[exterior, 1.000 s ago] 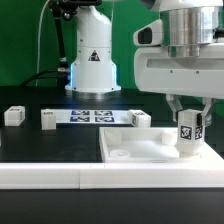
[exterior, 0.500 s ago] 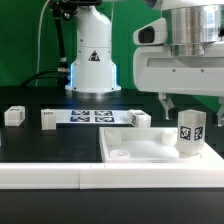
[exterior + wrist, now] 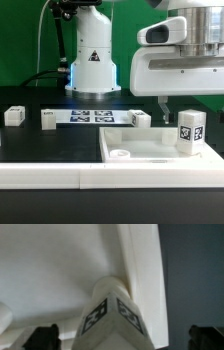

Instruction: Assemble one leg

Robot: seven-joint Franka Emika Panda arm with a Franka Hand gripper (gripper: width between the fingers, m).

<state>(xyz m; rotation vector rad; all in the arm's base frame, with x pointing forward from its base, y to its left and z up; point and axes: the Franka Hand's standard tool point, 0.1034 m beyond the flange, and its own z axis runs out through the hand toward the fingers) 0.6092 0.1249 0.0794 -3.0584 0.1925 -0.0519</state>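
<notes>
The leg [image 3: 191, 128] stands upright on a corner of the plate [image 3: 140, 148], dead centre below the gripper [image 3: 190, 105]. Its jaws are wide apart, clear of it, so probably just a straight drop.

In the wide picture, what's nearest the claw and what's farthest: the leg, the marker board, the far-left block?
1. Leg, just below the gripper, exterior view's right.
2. Marker board, toward the middle.
3. Far-left block, exterior view's left edge.
</notes>
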